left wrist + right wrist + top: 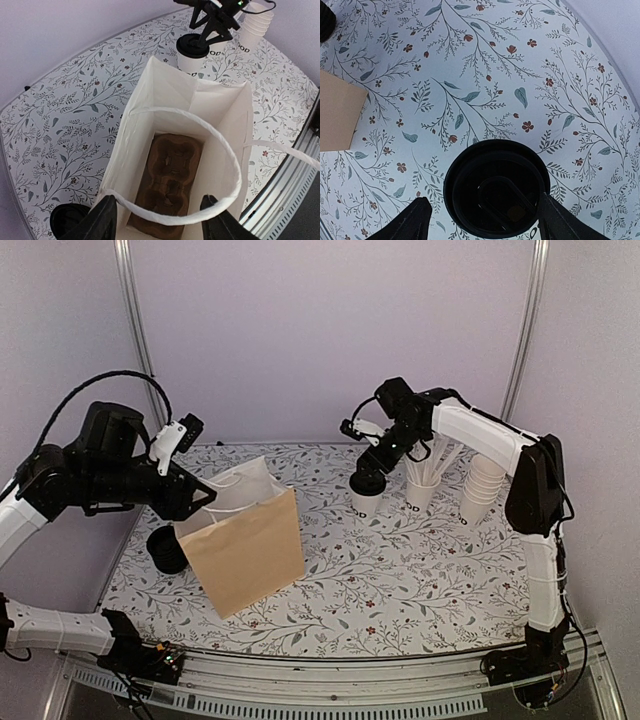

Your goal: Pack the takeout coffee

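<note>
Seen from above, the brown paper bag [245, 550] stands open on the flowered table [400, 590], left of centre. One lidded cup [366, 490] stands right of centre, well apart from the bag, just beside a straw cup [421, 492] and near a stack of cups [482, 488]. A stack of black lids sits just beside the bag's left side, partly hidden by it. The coffee is outside the bag.

Only the left wrist view looks down into the bag. It is white inside, with a brown cardboard cup carrier [170, 180] lying flat on the bottom, round pockets facing up. The left gripper [157, 212] hangs over the bag's near rim with its jaws wide, and a white cord handle [227, 165] loops loosely between its fingers.

Only the right wrist view shows the fit at the lidded cup. The right gripper [482, 200] straddles the black lid from above, jaws wide, one finger on each side. A slim gap shows on the left; on the right I cannot tell whether finger and lid touch. A corner of the bag shows at that view's left edge.

The left wrist view gives legible writing: black letters "OOD" on the straw cup, the word's start hidden behind the lidded cup. From above, the print on the cups is small but partly legible
</note>
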Action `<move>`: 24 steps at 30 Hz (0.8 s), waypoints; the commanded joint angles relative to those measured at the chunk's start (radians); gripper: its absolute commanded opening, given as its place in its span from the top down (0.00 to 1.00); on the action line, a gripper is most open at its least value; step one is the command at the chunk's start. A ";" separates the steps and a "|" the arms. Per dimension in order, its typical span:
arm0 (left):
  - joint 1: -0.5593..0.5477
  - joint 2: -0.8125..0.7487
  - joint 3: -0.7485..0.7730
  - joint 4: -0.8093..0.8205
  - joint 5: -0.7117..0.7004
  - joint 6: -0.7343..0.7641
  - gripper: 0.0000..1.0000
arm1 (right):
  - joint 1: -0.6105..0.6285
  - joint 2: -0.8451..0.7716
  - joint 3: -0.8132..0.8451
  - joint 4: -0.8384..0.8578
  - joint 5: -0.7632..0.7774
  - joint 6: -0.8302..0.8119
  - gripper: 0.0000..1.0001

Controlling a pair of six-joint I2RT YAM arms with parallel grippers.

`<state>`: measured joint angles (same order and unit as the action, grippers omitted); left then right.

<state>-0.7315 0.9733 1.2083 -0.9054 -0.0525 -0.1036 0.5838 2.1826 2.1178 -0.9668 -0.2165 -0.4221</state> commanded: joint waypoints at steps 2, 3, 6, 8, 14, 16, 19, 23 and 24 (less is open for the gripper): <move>0.012 -0.036 -0.022 0.037 0.010 -0.017 0.40 | 0.006 0.046 0.023 -0.007 0.032 0.021 0.23; 0.012 -0.041 -0.025 0.039 0.014 -0.019 0.40 | 0.007 0.051 0.024 -0.006 0.034 0.022 0.23; 0.012 -0.052 -0.035 0.040 0.024 -0.021 0.40 | 0.006 0.064 0.026 -0.006 0.041 0.024 0.23; 0.011 -0.057 -0.042 0.044 0.030 -0.023 0.40 | 0.006 0.072 0.026 -0.006 0.048 0.027 0.23; 0.011 -0.054 -0.053 0.062 0.045 -0.021 0.40 | 0.005 0.086 0.026 -0.006 0.051 0.033 0.23; 0.009 -0.049 -0.051 0.068 0.045 -0.021 0.40 | 0.006 0.089 0.027 -0.007 0.049 0.034 0.23; 0.011 -0.036 -0.044 0.069 0.045 -0.016 0.41 | 0.006 0.087 0.026 -0.010 0.041 0.036 0.23; 0.012 -0.026 -0.041 0.070 0.066 -0.010 0.41 | 0.007 0.079 0.026 -0.019 0.016 0.034 0.30; 0.011 -0.023 -0.040 0.071 0.066 -0.010 0.41 | 0.007 0.076 0.025 -0.022 0.006 0.033 0.32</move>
<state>-0.7307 0.9421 1.1648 -0.8562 -0.0082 -0.1200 0.5846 2.2398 2.1235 -0.9607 -0.1787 -0.3992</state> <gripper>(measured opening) 0.592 0.707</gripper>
